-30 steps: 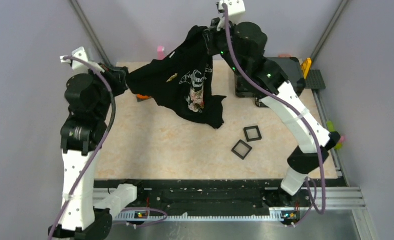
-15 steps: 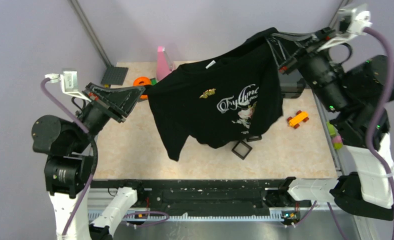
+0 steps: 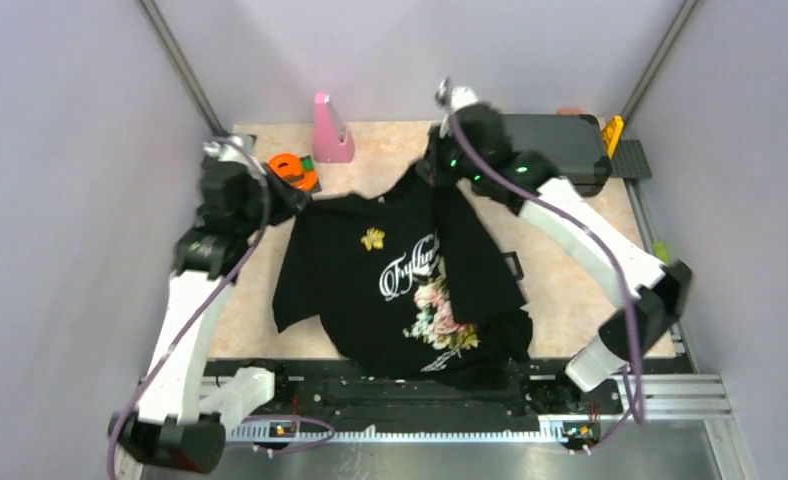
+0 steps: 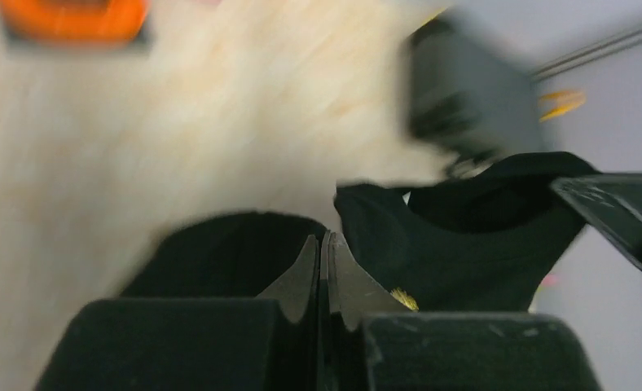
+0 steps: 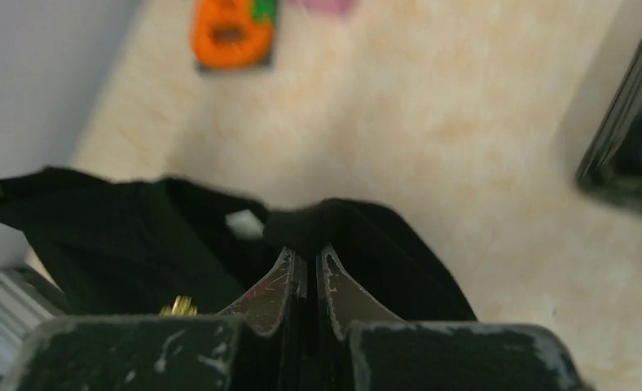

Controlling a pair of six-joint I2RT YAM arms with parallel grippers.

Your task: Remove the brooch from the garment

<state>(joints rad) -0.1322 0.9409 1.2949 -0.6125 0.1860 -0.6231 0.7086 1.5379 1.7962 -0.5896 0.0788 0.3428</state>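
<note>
The brooch [image 3: 373, 238] lay on the garment [image 3: 410, 300] chest between left gripper [image 4: 322, 240] and right gripper [image 5: 308, 251], both clamped tight onto its shoulder cloth; neither clearly nearer.

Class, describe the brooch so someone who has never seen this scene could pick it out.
Find the black cloth T-shirt in the middle of the beige tabletop. On its chest, near the start of the white script lettering, sits the tiny gold metal brooch. It is a yellow spot, far smaller than the pink-and-white floral print below.
</note>
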